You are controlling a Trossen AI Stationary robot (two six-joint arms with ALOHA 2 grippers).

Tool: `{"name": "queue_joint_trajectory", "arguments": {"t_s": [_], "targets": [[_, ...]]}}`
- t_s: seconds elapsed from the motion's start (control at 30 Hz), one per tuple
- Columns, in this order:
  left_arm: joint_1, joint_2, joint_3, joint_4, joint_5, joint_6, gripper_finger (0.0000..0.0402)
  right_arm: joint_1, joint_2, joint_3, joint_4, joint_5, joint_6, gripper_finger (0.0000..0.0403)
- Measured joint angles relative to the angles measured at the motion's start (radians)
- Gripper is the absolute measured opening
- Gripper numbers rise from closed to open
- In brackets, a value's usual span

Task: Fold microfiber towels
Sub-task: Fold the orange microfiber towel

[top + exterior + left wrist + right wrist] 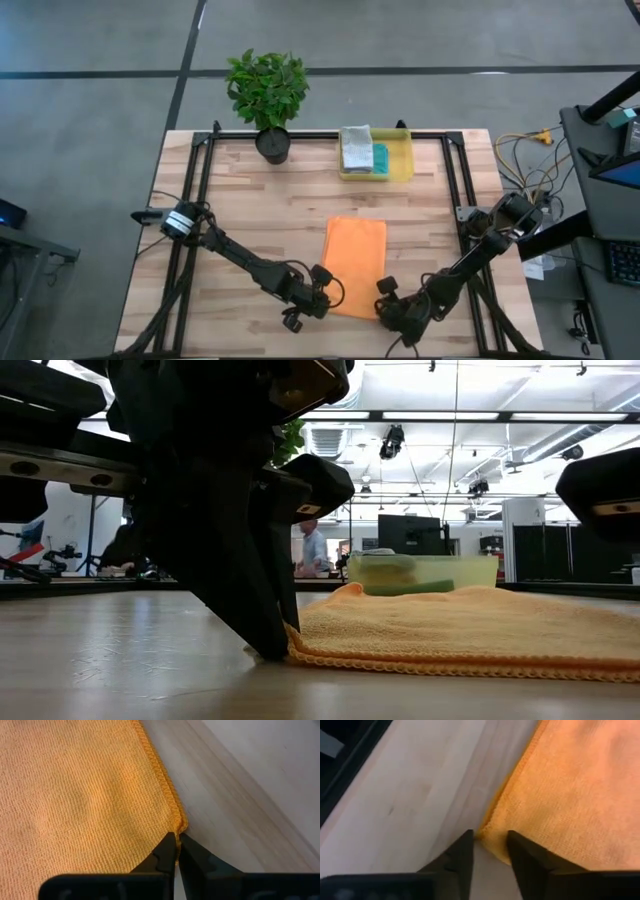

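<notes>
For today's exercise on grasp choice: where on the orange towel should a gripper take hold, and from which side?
Grip the orange towel at its two near corners, coming in low from the table's near edge. It lies flat, half-folded, its stitched hem reaching those corners. The left gripper is pinched shut on one; the right gripper straddles the other, fingers apart.

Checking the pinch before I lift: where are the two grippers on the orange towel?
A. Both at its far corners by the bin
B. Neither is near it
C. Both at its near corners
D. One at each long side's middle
C: in the high view the left gripper and right gripper sit at the two near corners of the orange towel, far from the bin.
</notes>
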Motion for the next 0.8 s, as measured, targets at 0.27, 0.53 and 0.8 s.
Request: {"name": "queue_joint_trajectory", "arguments": {"t_s": [0.27,0.53,0.8], "targets": [[0.0,-0.002,-0.001,0.0,0.005,0.001,0.0,-0.002,-0.004,-0.002,-0.001,0.019,0.022,0.0014],[-0.001,-0.072,-0.009,-0.006,-0.037,-0.01,0.0,-0.004,-0.041,0.015,-0.014,-0.005,0.081,0.0013],[0.0,-0.112,-0.01,0.026,0.241,-0.157,0.0,0.004,-0.086,0.052,0.025,-0.148,0.226,0.0013]]}}
